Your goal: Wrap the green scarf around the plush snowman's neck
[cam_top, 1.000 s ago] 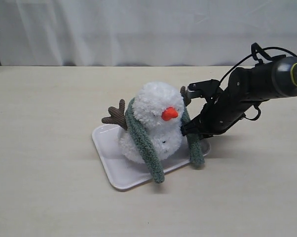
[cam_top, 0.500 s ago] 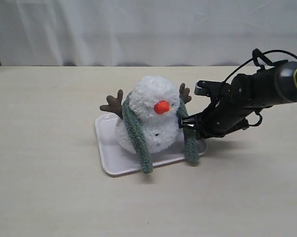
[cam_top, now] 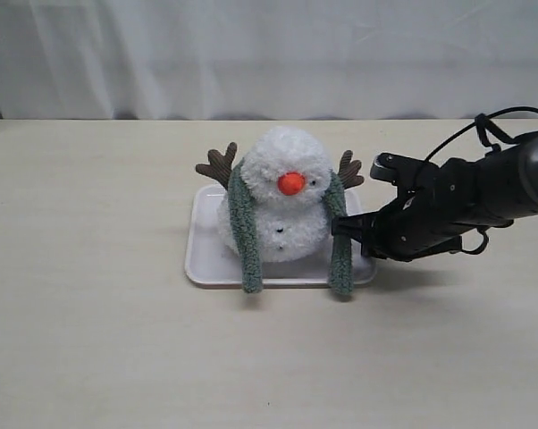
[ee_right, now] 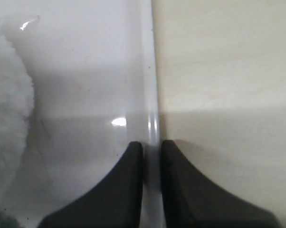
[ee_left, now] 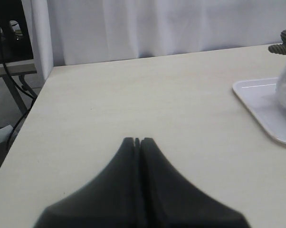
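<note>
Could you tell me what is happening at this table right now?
The right gripper has its jaws closed on the rim of the tray that the snowman sits on. The scarf hangs over the snowman, one end down each side of its front, not crossed. The left gripper is shut and empty, apart from the tray.

A pale wood-grain bench [cam_top: 90, 357] is stretching wide under soft, even light; a white pleated fabric curtain [cam_top: 251, 54] is hanging behind it (faint grey folds showing).
</note>
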Tool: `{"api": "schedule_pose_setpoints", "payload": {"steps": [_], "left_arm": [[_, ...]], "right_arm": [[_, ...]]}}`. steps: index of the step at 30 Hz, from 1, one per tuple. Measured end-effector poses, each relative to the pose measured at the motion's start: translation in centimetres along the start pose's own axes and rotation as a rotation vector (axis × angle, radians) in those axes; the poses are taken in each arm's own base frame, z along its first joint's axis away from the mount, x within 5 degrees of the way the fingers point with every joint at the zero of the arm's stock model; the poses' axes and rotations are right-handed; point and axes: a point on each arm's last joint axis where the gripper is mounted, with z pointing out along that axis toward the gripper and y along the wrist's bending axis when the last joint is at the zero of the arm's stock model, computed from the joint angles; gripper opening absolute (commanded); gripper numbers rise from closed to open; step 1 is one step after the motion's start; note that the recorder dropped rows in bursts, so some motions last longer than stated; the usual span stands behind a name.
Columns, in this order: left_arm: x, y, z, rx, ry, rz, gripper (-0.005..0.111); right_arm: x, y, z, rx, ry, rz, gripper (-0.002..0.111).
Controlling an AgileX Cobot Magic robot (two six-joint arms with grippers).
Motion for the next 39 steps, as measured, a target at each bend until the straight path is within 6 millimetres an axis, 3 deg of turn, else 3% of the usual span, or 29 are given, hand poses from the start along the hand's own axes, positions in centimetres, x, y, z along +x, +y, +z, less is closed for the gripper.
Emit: {"api": "schedule_pose_setpoints", "payload": {"steps": [5, 9, 19, 22, 27, 33, 39], "left_arm": [[0.0, 0.0, 0.0, 0.0, 0.0, 0.0, 0.0], [0.0, 0.0, 0.0, 0.0, 0.0, 0.0, 0.0], [0.0, 0.0, 0.0, 0.0, 0.0, 0.0, 0.0], [0.0, 0.0, 0.0, 0.0, 0.0, 0.0, 0.0], [0.0, 0.0, 0.0, 0.0, 0.0, 0.0, 0.0], [0.0, 0.0, 0.0, 0.0, 0.0, 0.0, 0.0], [0.0, 0.0, 0.0, 0.0, 0.0, 0.0, 0.0]], "right_arm": [[0.4, 0.1, -1.0, -0.003, 0.056, -0.054, 0.034], [0.1, 0.5, -3.1, -0.02, 0.064, -0.083, 0.045], [-0.5, 1.9, -10.0, -0.081, 0.034, -0.164, 0.049], [0.3, 3.2, -11.6, -0.112, 0.036, -0.263, 0.049], [2.6, 7.2, -13.6, -0.193, 0.024, -0.419, 0.049], [5.1, 12.0, -14.2, -0.296, -0.039, -0.541, 0.049], [6.6, 14.6, -11.2, -0.324, -0.073, -0.54, 0.049]]}}
